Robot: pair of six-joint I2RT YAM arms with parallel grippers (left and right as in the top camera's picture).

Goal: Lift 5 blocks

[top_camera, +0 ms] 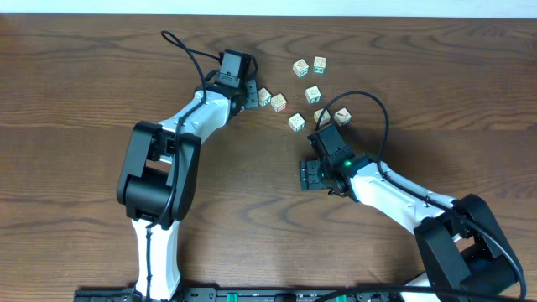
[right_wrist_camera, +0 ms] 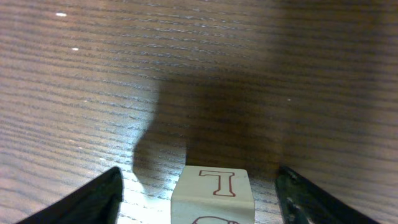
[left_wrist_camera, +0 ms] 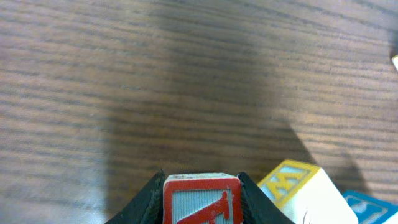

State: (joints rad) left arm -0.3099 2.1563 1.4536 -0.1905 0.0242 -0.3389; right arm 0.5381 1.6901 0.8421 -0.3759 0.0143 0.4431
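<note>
Left claw [left_wrist_camera: 201, 183] clamped on red block [left_wrist_camera: 202, 205], bottom centre of the left wrist view. Both fingers [left_wrist_camera: 144, 208] are flush on its sides. Can't tell if it's off the table [top_camera: 75, 101]. Yellow block [left_wrist_camera: 292, 183] is just right of it, and blue block [left_wrist_camera: 373, 210] is clipped at the lower right corner.

Right claw [right_wrist_camera: 199, 190] wide open, holding nothing. Pale block [right_wrist_camera: 212, 193] with a red outline letter sits between its fingers, with a gap each side, bottom centre of the right wrist view.

Overhead pose:
- Left arm [top_camera: 159, 168] rises from bottom left and folds at an elbow mid left. Its forearm angles up-right to upper centre, tip at the left end of the cluster.
- Right arm [top_camera: 394, 193] enters from the lower right corner. Its forearm runs up-left and the tip points left near frame centre. Green LED [top_camera: 344, 159] is lit on the wrist.
- Loose blocks [top_camera: 313, 94] are scattered upper centre, between and above the two tips, with two close together at the top.

Surface is a dark brown wood-grain table filling nearly the whole frame. Pale strip [top_camera: 268, 7] runs along the top edge, black rail [top_camera: 252, 295] along the bottom edge.
</note>
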